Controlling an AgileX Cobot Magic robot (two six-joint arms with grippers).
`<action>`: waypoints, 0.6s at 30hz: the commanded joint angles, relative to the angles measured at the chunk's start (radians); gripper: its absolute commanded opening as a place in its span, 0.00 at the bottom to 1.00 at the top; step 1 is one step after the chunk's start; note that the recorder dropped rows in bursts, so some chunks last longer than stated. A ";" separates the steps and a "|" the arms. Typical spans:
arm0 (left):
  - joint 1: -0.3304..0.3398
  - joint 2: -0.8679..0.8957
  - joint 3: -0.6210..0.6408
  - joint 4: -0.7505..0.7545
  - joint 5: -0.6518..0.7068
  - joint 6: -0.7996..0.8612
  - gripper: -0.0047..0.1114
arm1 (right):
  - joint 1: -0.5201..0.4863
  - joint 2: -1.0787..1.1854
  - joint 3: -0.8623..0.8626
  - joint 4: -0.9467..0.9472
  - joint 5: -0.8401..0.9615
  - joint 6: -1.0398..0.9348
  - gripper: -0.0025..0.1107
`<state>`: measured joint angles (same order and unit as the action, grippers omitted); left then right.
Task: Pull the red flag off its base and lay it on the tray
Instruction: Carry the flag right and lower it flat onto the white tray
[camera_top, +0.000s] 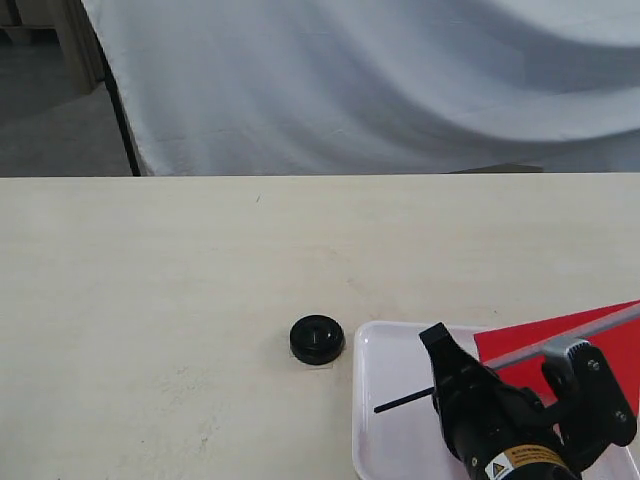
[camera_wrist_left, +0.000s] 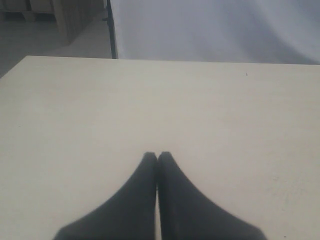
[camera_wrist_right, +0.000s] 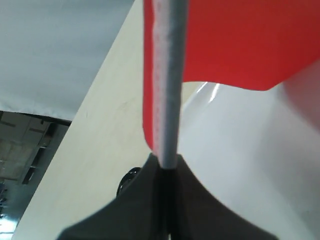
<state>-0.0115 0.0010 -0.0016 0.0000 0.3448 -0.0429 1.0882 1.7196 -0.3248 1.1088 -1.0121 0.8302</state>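
The red flag (camera_top: 590, 342) is off the base (camera_top: 318, 339) and tilts low over the tray (camera_top: 385, 365), with its thin black pole end pointing left. The base is a small round black disc just beside the tray's left edge. The tray is white and shiny.

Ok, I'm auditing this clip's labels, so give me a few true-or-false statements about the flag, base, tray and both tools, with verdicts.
1. The red flag stands in the base. False: it is out of the base, gripped by its pole in the right tool.
2. The base sits on the table beside the tray, not in it. True.
3. The left tool is open. False: its jaws are shut on nothing.
4. The right tool holds the flag over the tray. True.
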 joint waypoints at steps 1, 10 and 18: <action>-0.006 -0.001 0.002 0.000 -0.003 0.001 0.04 | -0.005 0.036 0.000 0.012 0.000 -0.001 0.03; -0.006 -0.001 0.002 0.000 -0.003 0.001 0.04 | -0.003 0.059 0.000 0.009 0.002 0.010 0.44; -0.006 -0.001 0.002 0.000 -0.003 0.001 0.04 | -0.001 0.057 0.000 0.007 0.002 0.010 0.59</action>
<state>-0.0115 0.0010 -0.0016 0.0000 0.3448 -0.0429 1.0882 1.7743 -0.3272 1.1129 -1.0121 0.8402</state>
